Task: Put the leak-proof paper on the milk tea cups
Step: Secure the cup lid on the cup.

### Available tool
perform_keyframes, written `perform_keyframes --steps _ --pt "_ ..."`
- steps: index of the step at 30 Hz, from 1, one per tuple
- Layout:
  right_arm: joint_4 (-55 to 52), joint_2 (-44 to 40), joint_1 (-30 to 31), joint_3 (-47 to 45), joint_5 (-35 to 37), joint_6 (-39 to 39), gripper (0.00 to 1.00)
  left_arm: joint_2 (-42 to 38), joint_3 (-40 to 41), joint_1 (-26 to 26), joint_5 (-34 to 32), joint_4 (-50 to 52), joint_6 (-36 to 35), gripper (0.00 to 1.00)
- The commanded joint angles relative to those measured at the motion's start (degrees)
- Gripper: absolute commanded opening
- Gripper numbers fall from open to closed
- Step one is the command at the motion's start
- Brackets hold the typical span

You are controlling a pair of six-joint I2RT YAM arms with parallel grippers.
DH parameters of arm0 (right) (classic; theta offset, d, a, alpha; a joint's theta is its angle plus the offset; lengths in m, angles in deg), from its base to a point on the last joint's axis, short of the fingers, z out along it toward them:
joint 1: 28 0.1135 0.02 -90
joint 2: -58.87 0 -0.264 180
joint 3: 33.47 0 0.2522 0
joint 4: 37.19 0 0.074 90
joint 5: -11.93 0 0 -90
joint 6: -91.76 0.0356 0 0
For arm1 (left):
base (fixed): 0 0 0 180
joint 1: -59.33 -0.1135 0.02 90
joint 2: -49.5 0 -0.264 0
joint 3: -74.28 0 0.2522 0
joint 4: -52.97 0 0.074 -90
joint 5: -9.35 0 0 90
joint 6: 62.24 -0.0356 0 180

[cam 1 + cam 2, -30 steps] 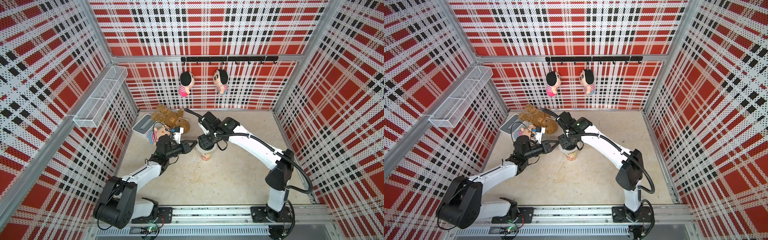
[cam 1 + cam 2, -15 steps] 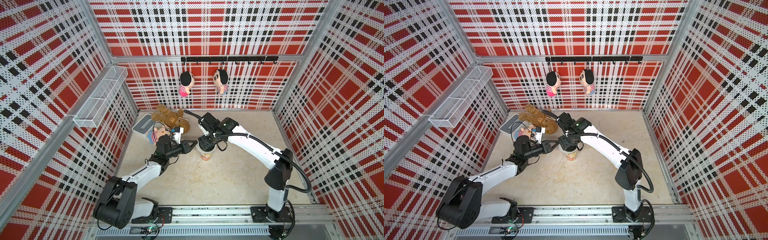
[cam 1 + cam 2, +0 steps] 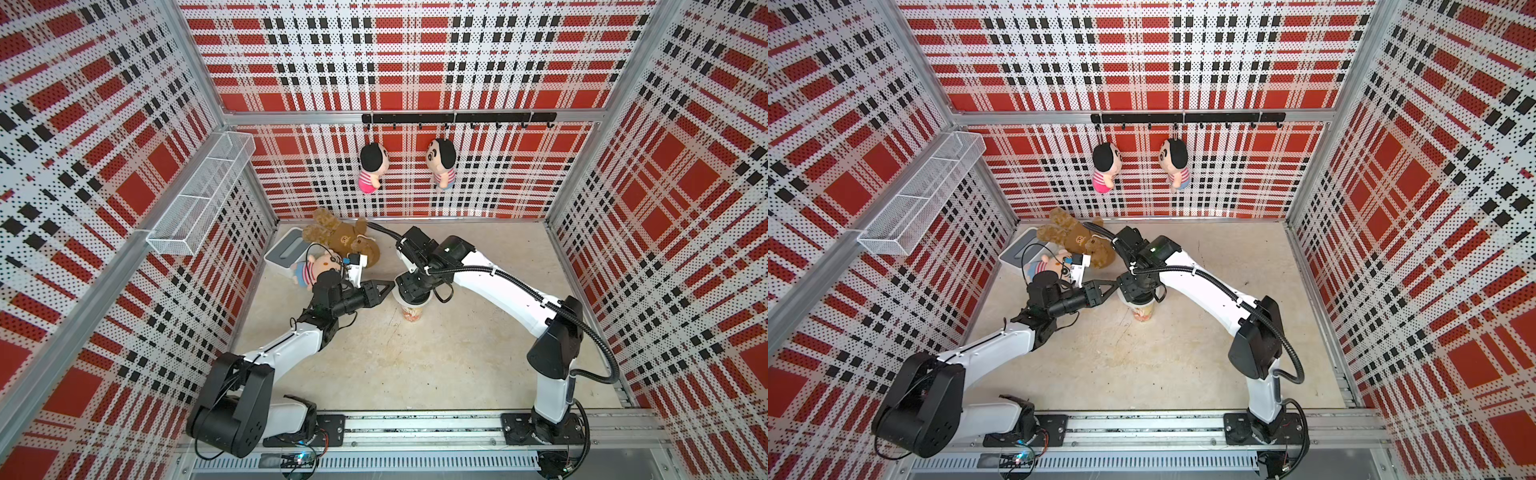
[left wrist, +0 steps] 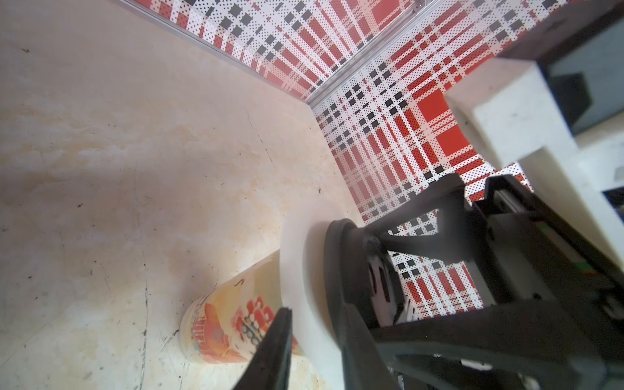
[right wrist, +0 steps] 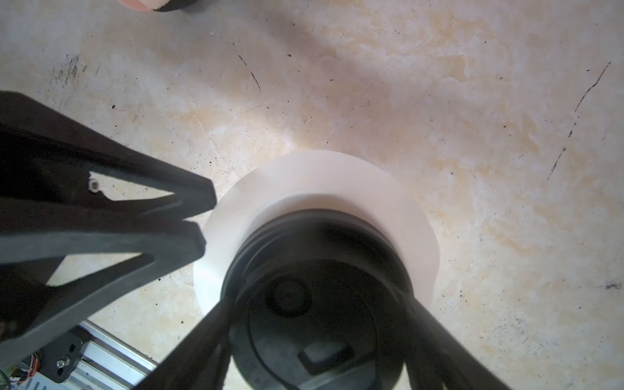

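Cup [image 3: 412, 312] count from my screen: one, standing upright on the table [image 3: 415, 365]. One sheet of paper [image 5: 324, 182] lies across its mouth, overhanging the rim wherever I can see it. One black lid [image 5: 314, 304] sits on top of the paper. My right gripper [image 3: 413, 291] is clamped wide around that lid. My left gripper [image 5: 204, 218] is narrow, tips at the paper's edge; I cannot tell whether it pinches the sheet. Two dolls [image 3: 371, 168] hang on the back wall. Two more toys [image 3: 332, 235] and one white box [image 3: 282, 251] lie by the far corner on my left side.
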Motion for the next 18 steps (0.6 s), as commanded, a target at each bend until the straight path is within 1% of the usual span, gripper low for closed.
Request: perform_keyframes --steps 1,12,18 --pt "-1.08 1.81 0.56 1.95 0.35 -0.86 0.78 0.73 -0.05 0.17 0.97 -1.84 -1.09 0.30" --pt "-3.09 3.90 0.50 6.42 -0.22 -1.59 0.79 1.38 -0.05 0.17 1.12 -1.92 -1.23 0.30" --pt "-4.04 4.23 0.46 6.20 1.49 -1.23 0.78 1.22 -0.04 0.00 1.31 -1.92 -1.32 0.30"
